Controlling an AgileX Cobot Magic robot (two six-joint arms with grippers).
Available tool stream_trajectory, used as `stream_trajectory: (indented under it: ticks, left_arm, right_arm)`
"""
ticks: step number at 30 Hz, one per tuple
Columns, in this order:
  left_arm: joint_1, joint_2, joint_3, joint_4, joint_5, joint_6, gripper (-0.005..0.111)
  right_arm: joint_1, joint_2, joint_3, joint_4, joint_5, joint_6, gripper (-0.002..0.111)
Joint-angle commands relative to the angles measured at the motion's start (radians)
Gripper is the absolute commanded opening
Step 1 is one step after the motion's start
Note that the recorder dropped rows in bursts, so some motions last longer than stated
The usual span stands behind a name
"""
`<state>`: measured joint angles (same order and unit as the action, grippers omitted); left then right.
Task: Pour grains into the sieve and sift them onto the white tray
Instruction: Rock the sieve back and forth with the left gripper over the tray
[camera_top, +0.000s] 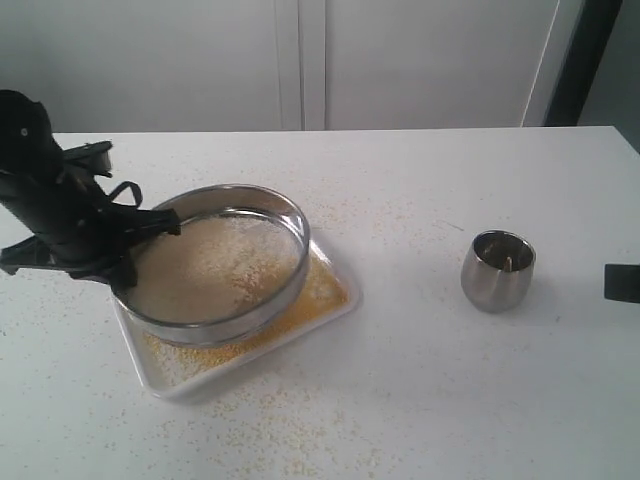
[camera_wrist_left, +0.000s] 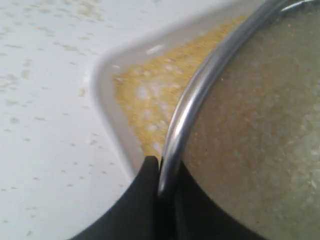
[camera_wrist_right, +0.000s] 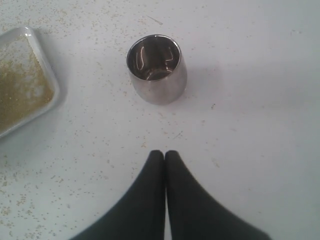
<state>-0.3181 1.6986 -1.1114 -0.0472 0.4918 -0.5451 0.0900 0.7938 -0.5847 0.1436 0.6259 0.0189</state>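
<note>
Steel, thin and polished, makes up the wall of the sieve (camera_top: 232, 328), so it is probably stiff but slick to pinch. With a bed of grains (camera_top: 215, 265) across the mesh it likely carries some weight, and a hold at one edge leaves the load hanging to the far side, so it may want to pivot. The upright rim is the sensible place to grip; the fine mesh looks too delicate.

The left hand (camera_wrist_left: 161, 180) does just that, clamped across the rim with one finger inside and one outside. The sieve sits over the white tray (camera_top: 345, 305) on the left of the counter (camera_top: 420, 400); whether it rests on the tray or hangs just above is unclear.

It looks wide, round and shallow. Pale whitish grains fill it, and fine yellow granules cover the tray beneath.

The right hand (camera_wrist_right: 165, 160) is closed and empty, near the steel cup (camera_wrist_right: 156, 67).
</note>
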Motion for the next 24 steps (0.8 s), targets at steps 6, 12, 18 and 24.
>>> stream_trajectory:
  ticks: [6,12,18,24]
  left_arm:
    - [-0.104,0.008,0.015,-0.037,-0.1,0.083,0.0]
    - [0.003,-0.03,0.017,0.058,-0.017,-0.154,0.0]
    - [-0.1,-0.011,0.015,0.1,-0.084,0.013,0.0]
    - [-0.003,-0.014,0.011,0.211,0.033,-0.317,0.0]
  right_arm:
    - [0.002,-0.006,0.005,-0.005,-0.005,0.004,0.0]
    - [0.002,-0.006,0.005,-0.005,-0.001,0.004,0.0]
    - [0.002,-0.006,0.005,-0.005,-0.001,0.004,0.0]
    - [0.002,-0.006,0.005,-0.005,-0.004,0.004,0.0]
